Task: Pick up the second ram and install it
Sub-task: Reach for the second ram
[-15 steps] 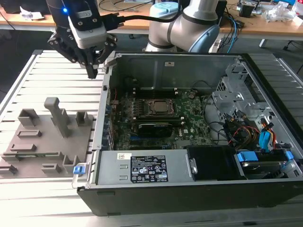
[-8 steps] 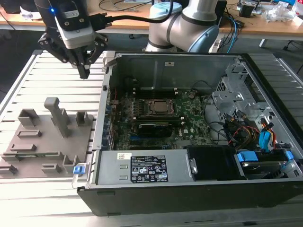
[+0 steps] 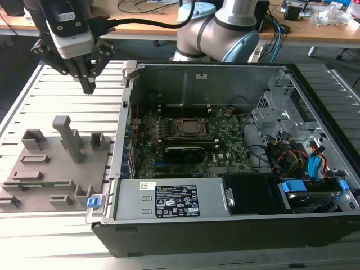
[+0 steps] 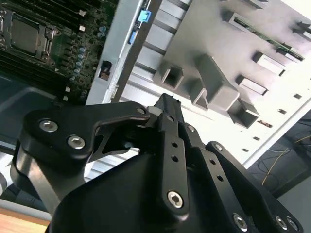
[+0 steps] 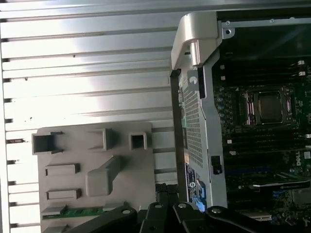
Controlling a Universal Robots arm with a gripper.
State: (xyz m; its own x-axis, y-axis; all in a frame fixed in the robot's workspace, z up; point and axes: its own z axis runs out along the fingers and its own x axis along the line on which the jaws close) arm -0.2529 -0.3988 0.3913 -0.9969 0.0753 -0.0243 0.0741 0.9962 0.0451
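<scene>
In the exterior view, the gripper (image 3: 89, 85) hangs in the air over the slatted metal table (image 3: 34, 104). Its two fingers are pressed together into one point, and nothing is pinched between them. It is past the far edge of the gray holder (image 3: 62, 171), just beside the corner of the open computer case (image 3: 225, 236). The second ram (image 3: 35, 184) lies in a long slot near the front edge of the gray holder, well apart from the gripper. It shows as a thin green strip. The case stands to the exterior view's right of the holder. Inside it are the big green motherboard (image 3: 228, 143), the processor socket (image 3: 194, 128) and a long black module (image 3: 183, 152) just in front of the socket. A small blue clip (image 3: 94, 199) sits by the holder's front corner.

In the second wrist view, the black gripper (image 4: 167, 101) is close to the camera with its fingers shut tight together. Past the tips is the gray holder (image 4: 204, 39) with its blocks and pockets. The second ram (image 4: 265, 35) stands on its edge in a long slot at the far side of the holder. The motherboard (image 4: 63, 53) shows beyond the case wall.

In the first wrist view, the gripper (image 5: 164, 194) pokes in at the edge. The second ram (image 5: 73, 212) sits in a slot of the gray holder (image 5: 136, 184), near the gripper. The processor socket (image 5: 267, 107) shows inside the case.
</scene>
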